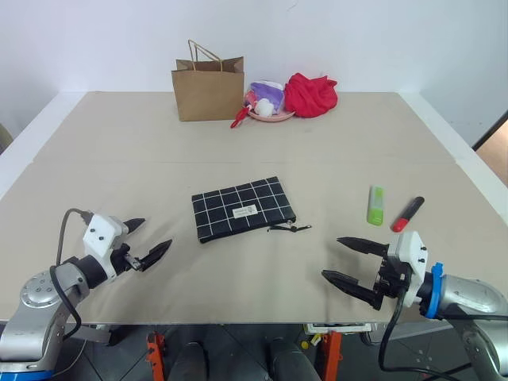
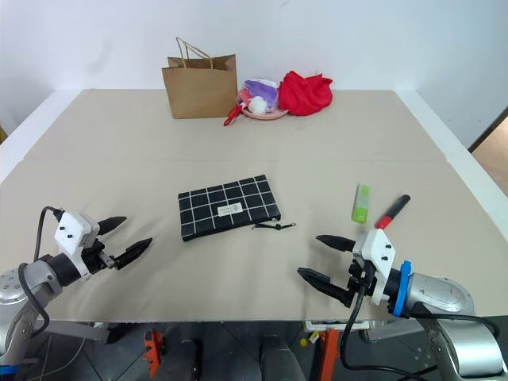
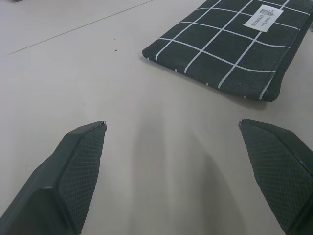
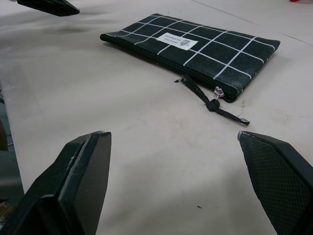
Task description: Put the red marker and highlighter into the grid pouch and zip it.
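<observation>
Right of the grid pouch (image 1: 242, 209), red marker (image 1: 408, 213) and highlighter (image 1: 375, 205) untouched; left gripper (image 1: 148, 242) and right gripper (image 1: 343, 260) spread, empty. Likely next: unzipping.

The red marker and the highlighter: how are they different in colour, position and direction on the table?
The highlighter is lime green with a paler end; the red marker is red with a black cap. The highlighter lies nearer the grid pouch, the marker farther to the robot's right. The highlighter points almost straight away from the robot, while the marker lies slanted. Both rest flat on the table, apart and untouched.
</observation>
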